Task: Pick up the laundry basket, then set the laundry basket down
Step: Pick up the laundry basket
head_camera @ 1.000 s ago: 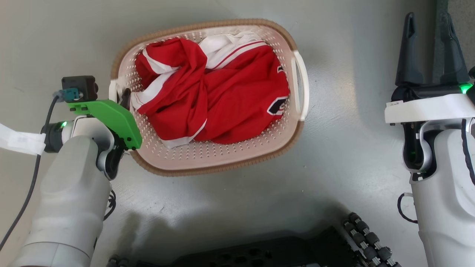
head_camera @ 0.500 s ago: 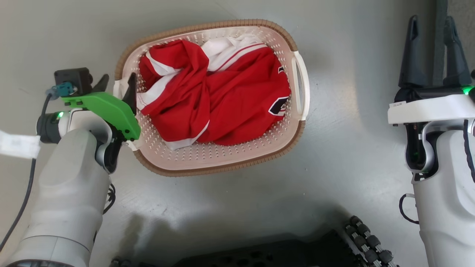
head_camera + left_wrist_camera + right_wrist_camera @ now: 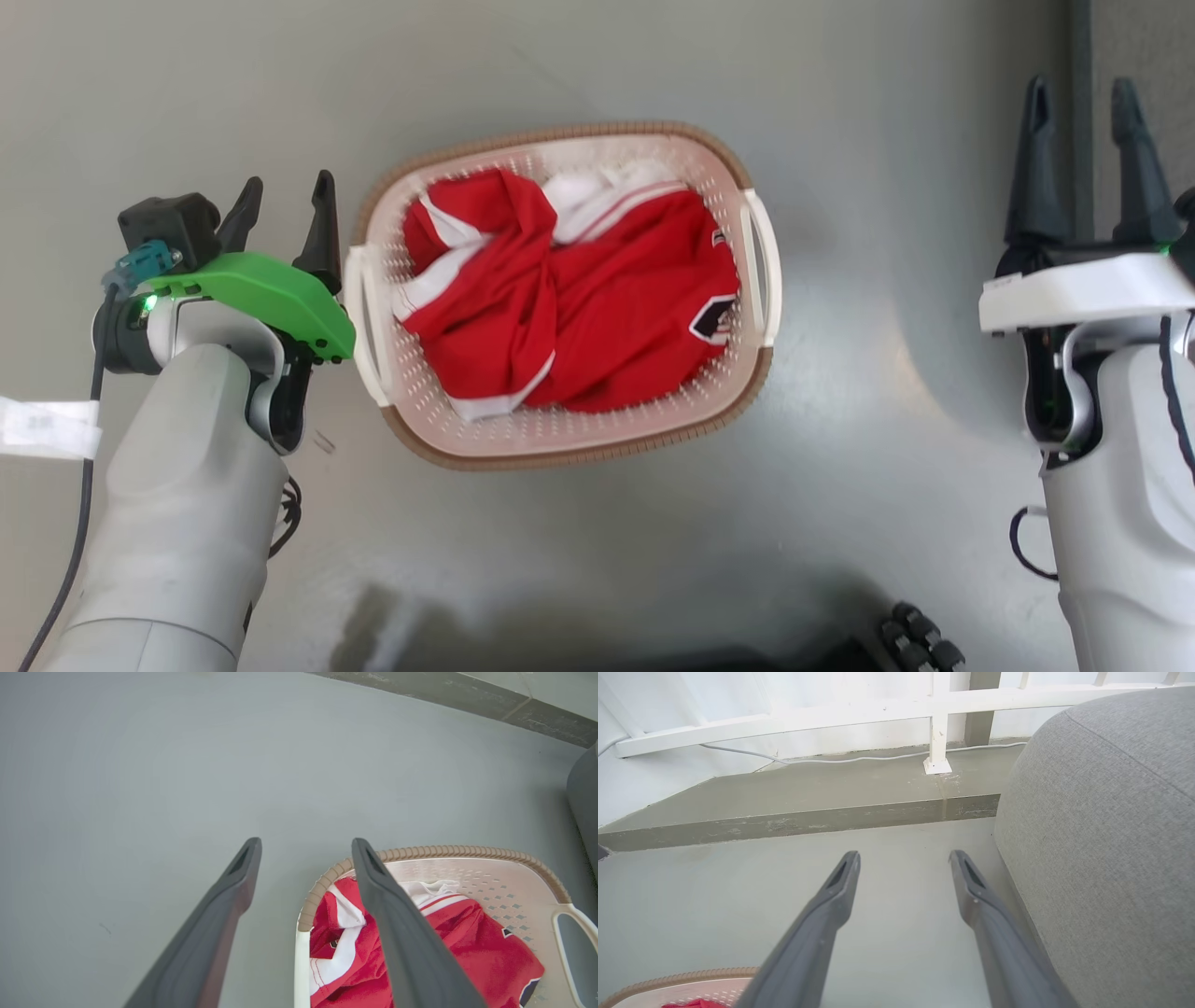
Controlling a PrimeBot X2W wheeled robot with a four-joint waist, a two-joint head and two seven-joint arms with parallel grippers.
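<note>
The laundry basket (image 3: 653,434), cream with a brown woven rim, rests on the grey floor holding a red and white garment (image 3: 579,299). Its white left handle (image 3: 362,317) lies just right of my left gripper (image 3: 285,201), which is open, empty and apart from the handle. In the left wrist view the left gripper (image 3: 306,845) hangs above the floor, with the laundry basket (image 3: 420,851) under its right finger. My right gripper (image 3: 1083,103) stands open and empty far right of the basket, well away from the right handle (image 3: 764,271). In the right wrist view the right gripper (image 3: 903,856) points over bare floor.
A grey upholstered seat (image 3: 1101,835) bulks close to the right gripper's right side. A raised concrete step (image 3: 798,821) and a white rail with a cable (image 3: 859,758) run behind it. My dark wheeled base (image 3: 920,639) shows at the bottom edge.
My left gripper has opened, let go of the basket's left handle and drawn back to the left. The basket now sits lower and smaller in view, set on the floor. The head camera has shifted.
</note>
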